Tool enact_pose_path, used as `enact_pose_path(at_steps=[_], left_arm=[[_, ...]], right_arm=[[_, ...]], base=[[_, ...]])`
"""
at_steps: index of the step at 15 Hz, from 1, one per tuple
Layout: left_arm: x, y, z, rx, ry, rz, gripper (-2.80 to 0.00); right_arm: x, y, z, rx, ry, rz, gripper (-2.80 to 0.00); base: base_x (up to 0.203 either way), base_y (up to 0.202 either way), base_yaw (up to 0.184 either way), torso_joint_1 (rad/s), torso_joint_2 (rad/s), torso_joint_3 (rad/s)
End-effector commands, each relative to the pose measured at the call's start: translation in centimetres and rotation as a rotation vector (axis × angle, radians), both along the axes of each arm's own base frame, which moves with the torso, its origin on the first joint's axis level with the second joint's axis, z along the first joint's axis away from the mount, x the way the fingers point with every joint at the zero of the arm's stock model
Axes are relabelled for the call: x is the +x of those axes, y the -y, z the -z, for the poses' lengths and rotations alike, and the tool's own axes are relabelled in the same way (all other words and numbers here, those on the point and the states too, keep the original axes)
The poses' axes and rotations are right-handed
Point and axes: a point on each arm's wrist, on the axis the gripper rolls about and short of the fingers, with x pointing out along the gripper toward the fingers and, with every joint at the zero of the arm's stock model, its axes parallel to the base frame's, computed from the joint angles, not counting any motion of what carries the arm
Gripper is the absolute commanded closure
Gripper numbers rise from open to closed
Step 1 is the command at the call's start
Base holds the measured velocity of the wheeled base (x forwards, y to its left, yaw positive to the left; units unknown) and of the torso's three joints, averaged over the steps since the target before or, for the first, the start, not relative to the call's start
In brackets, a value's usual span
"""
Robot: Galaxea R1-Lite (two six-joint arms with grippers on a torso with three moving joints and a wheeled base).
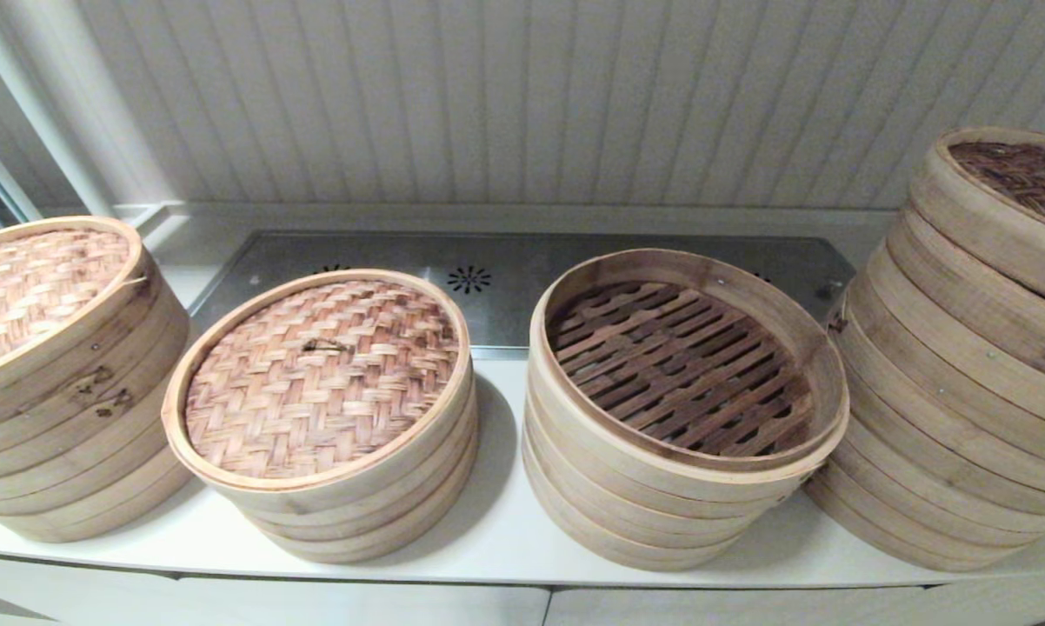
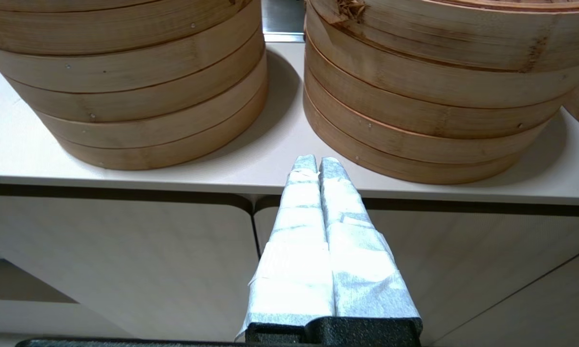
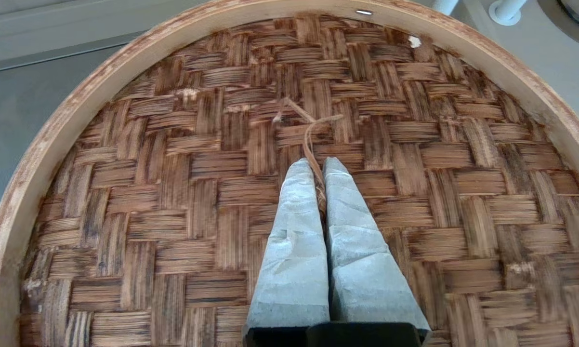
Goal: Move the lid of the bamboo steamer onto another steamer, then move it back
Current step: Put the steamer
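A dark woven bamboo lid is tilted at the top of the far-right steamer stack; I cannot tell whether it still touches the stack. In the right wrist view this lid fills the picture, and my right gripper is shut on its thin twine handle at the centre. The right gripper itself is out of the head view. An open steamer stack with a slatted floor stands just left of it. My left gripper is shut and empty, held low in front of the counter edge.
Two more stacks with pale woven lids stand at centre left and far left. All rest on a white counter with a metal vent panel and a panelled wall behind. The left gripper faces the gap between the two leftmost stacks.
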Motion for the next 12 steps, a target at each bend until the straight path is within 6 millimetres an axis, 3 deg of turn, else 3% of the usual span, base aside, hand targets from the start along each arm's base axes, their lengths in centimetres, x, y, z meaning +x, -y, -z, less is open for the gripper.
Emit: enact_pose_path(at_steps=[1,6,12], left_arm=[[0.1,0.0,0.3,0.000,-0.012,0.000,0.00],[0.1,0.0,0.3,0.000,-0.012,0.000,0.00],[0.1,0.0,0.3,0.000,-0.012,-0.001,0.00]], right_arm=[[-0.2,-0.2,-0.1,-0.001,0.003,-0.007,0.00],[-1.0,-0.5,-0.6,-0.009,0.022,-0.004,0.00],[0.2,0.0,0.4,0.005,-0.017,-0.005,0.00]], base=[[0.000,0.000,0.000,0.000,0.00,0.000],[0.000,0.000,0.000,0.000,0.00,0.000],[0.000,0.000,0.000,0.000,0.00,0.000]])
